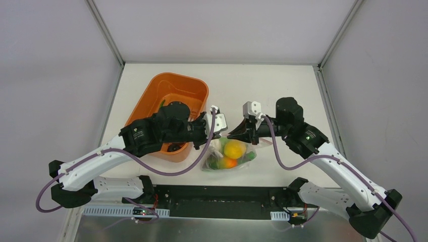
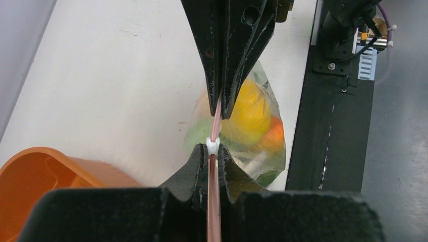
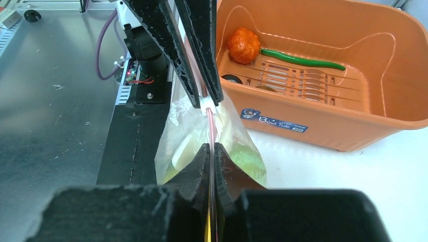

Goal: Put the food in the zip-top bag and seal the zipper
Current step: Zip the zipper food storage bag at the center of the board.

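Orange basket [image 1: 174, 96]: At the left of the white table [image 1: 282, 91], partly behind my left arm. Inside it lie a bumpy orange fruit [image 3: 244, 44] and a long green pod [image 3: 303, 59], the pod's end touching the fruit.

Left gripper [image 2: 212, 155]: Clenched on the zipper, pinching it just behind a small white slider [image 2: 213, 145].

Zipper [image 2: 217, 121]: A thin pink strip stretched straight between my two grippers, which face each other along it.

Zip-top bag [image 2: 262, 164]: Clear and crinkly, hanging below the strip. It sits just right of the basket, near the table's front edge.

Food in the bag: A yellow round fruit [image 1: 234, 149] sits uppermost, with an orange round fruit [image 1: 229, 163] touching it below and green pieces alongside. Through the crinkled plastic I cannot tell which foods the green ones are.

Right gripper [image 3: 211, 154]: Clamped tight on the same pink strip, its tips near those of the left gripper.
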